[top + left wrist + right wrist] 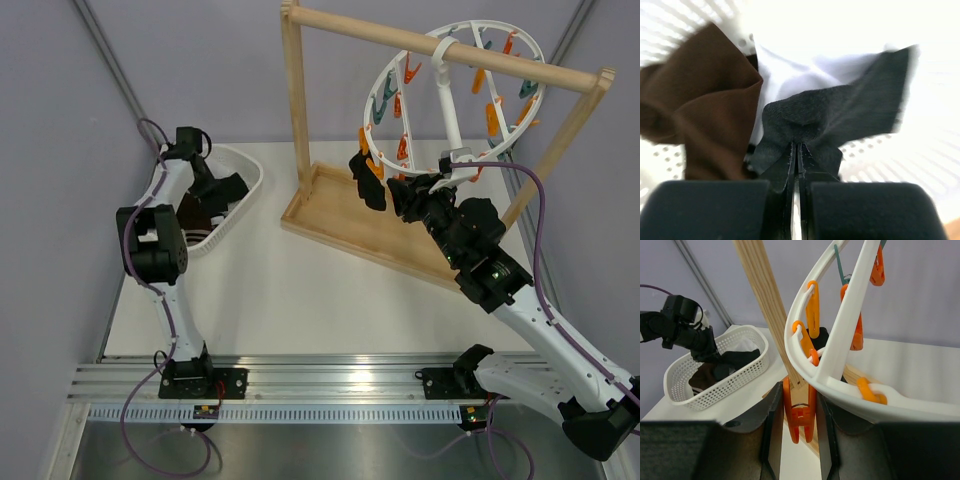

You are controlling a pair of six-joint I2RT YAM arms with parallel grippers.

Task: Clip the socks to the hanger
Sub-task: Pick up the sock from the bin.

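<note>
My left gripper (215,190) is down in the white basket (250,180), shut on a black sock (840,120), pinching a fold of it. A brown sock (705,115) and a white sock (790,75) lie beside it. The round white hanger (445,100) hangs tilted from the wooden stand's top bar, with orange and teal clips. A black sock (367,180) hangs from a clip on its lower left rim. My right gripper (405,195) is at the hanger's lower rim (840,385), its fingers pressed on both handles of an orange clip (799,412).
The wooden frame stand (330,205) has its base on the table at the back middle and its left post (765,305) to the left of the held clip. The basket (725,385) sits at the left rear. The table's left wall is close to the basket.
</note>
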